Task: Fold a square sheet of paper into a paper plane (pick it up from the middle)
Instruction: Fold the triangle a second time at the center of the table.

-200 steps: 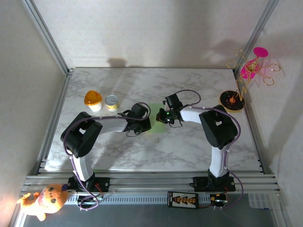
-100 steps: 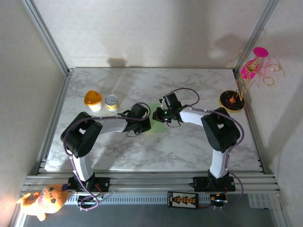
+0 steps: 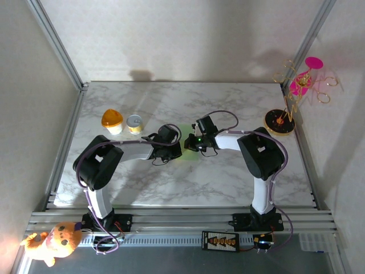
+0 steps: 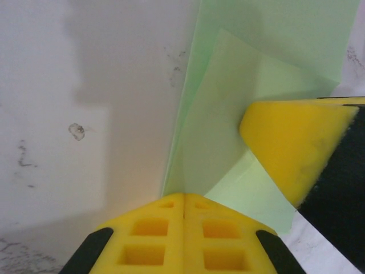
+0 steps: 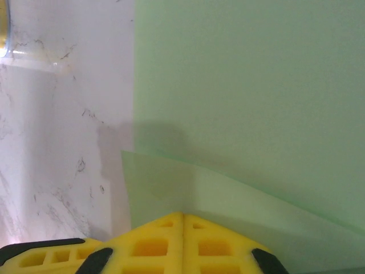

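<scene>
Left wrist: right pincer (image 4: 269,135) on paper (image 4: 274,45)

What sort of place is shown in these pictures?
Probably a robotics lab test cell: the left arm and right arm bolted to an aluminium rail, a marble-patterned table, white panels around.

I am looking at a white marble table top (image 3: 228,103) with grey veins; it is spreading on all sides around the left gripper (image 3: 178,152) and the right gripper (image 3: 191,144). Far beyond them a plain pale wall (image 3: 188,40) is closing the back, and soft shadows are lying on it. Grey metal posts (image 3: 57,43) are rising far to their left and right. Behind them, aluminium rails (image 3: 182,218) are running along the near edge. The light is looking soft and even.
</scene>
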Robot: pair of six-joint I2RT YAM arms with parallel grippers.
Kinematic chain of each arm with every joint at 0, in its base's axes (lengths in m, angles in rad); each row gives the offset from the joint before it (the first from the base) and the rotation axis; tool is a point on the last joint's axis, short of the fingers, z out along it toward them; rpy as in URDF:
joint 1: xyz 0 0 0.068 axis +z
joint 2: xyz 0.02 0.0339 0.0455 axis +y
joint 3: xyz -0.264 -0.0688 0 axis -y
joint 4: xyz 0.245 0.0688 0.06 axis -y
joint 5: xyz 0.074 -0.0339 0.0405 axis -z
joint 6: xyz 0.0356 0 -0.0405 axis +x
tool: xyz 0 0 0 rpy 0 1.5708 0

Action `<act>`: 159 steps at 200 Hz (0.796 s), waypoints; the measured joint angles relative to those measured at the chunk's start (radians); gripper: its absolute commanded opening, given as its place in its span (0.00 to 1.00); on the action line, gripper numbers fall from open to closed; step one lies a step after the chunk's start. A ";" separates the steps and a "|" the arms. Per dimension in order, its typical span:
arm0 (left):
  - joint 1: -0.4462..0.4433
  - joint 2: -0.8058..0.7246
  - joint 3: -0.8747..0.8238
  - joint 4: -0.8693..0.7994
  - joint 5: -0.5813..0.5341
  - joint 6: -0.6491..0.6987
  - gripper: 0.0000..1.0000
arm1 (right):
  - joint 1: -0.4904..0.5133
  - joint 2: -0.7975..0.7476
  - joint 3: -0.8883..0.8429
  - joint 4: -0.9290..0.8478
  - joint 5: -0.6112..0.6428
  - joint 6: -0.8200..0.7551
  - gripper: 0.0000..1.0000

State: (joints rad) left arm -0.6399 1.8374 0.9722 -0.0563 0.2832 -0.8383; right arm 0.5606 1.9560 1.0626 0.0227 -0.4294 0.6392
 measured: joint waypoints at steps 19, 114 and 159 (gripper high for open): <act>0.000 0.000 -0.008 0.016 -0.001 -0.002 0.00 | -0.028 -0.002 -0.016 0.020 -0.029 -0.002 0.04; 0.000 -0.006 -0.011 0.029 0.005 -0.004 0.10 | -0.206 -0.092 -0.064 0.034 0.112 -0.026 0.18; 0.000 -0.037 0.058 -0.024 0.010 -0.012 0.25 | -0.195 -0.243 -0.167 0.065 0.114 0.045 0.35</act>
State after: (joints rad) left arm -0.6395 1.8004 1.0298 -0.0807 0.2928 -0.8505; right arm 0.3656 1.7130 0.8951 0.0879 -0.3149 0.6842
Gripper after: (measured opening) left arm 0.241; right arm 0.314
